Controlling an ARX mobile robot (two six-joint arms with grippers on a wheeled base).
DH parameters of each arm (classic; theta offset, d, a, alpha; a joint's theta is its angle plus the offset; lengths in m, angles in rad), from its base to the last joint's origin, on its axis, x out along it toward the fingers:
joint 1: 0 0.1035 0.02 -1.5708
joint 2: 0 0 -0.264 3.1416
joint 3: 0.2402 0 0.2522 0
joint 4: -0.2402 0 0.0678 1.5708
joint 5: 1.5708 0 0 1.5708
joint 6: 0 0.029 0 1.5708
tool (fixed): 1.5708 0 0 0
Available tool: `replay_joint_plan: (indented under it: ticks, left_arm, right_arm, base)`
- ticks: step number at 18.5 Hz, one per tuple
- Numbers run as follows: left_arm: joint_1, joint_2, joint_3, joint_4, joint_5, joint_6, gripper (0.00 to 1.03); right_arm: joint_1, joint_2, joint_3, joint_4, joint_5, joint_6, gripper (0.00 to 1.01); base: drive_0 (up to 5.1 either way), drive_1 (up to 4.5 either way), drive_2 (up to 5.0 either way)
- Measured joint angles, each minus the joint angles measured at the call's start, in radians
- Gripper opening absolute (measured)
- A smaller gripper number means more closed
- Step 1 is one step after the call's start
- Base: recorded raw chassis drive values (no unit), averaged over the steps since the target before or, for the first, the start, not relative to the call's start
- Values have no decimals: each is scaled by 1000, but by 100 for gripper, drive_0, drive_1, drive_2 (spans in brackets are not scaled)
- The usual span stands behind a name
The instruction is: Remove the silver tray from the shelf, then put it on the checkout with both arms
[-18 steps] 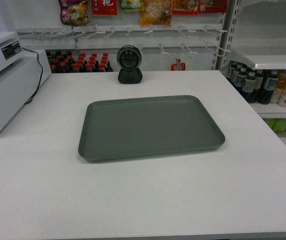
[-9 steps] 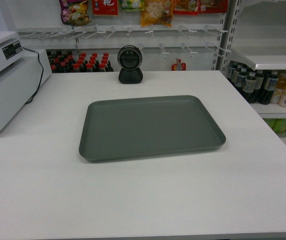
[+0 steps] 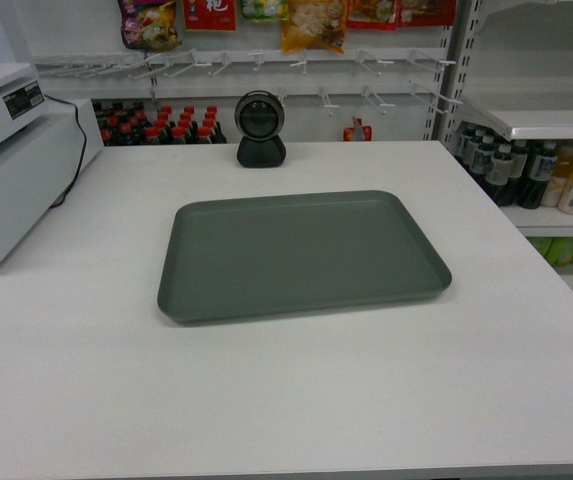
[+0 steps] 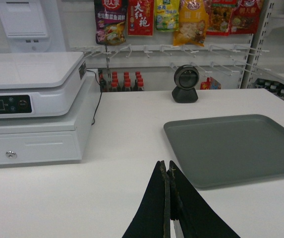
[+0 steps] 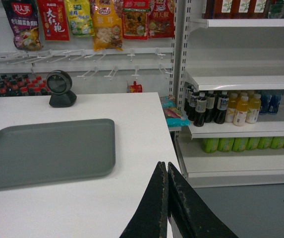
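The silver tray [image 3: 301, 257] lies flat on the checkout [image 3: 296, 400], in front of the black scanner [image 3: 260, 129] and right of the white register [image 3: 11, 165]. The left gripper [image 4: 168, 198] has its fingers pressed together, holds nothing, and sits near the tray's left edge. The right gripper [image 5: 167, 198] is likewise closed and empty, near the checkout's right edge, beside the shelf [image 5: 241, 79].

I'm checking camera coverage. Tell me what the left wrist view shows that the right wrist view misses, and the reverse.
Only the left wrist view shows the white register box with its black cable, and the shut left gripper. Only the right wrist view shows the orange drink bottles below the shelf, and the shut right gripper. Both show the silver tray lying flat on the checkout, the black scanner, and hanging snack packets.
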Motion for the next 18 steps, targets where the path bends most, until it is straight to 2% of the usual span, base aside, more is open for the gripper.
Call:
replay_joint_plan:
  ticks: [7,13,15,16,18]
  left_arm:
    - [0,-144,0,-144,0,0,1]
    - [0,-175,0,-171,0,0,1]
    - [0,-314,0,-364,-2,0,1]
    - [0,-338,4,-332,1,0,1]
    - [0,-338,0,-355,1,0,1]
  right_arm:
    - [0,-142,0,-141,0,0,3]
    - [0,-170,0,-172,0,0,3]
    - [0,-323,0,-352,0,0,3]
    - [0,-336,3,-332,0,0,3]
    - [0,-338,0,-350,0,0,3]
  base:
    - [0,0,0]
    - [0,0,0]
    - [0,0,0]
    - [0,0,0]
    - [0,0,0]
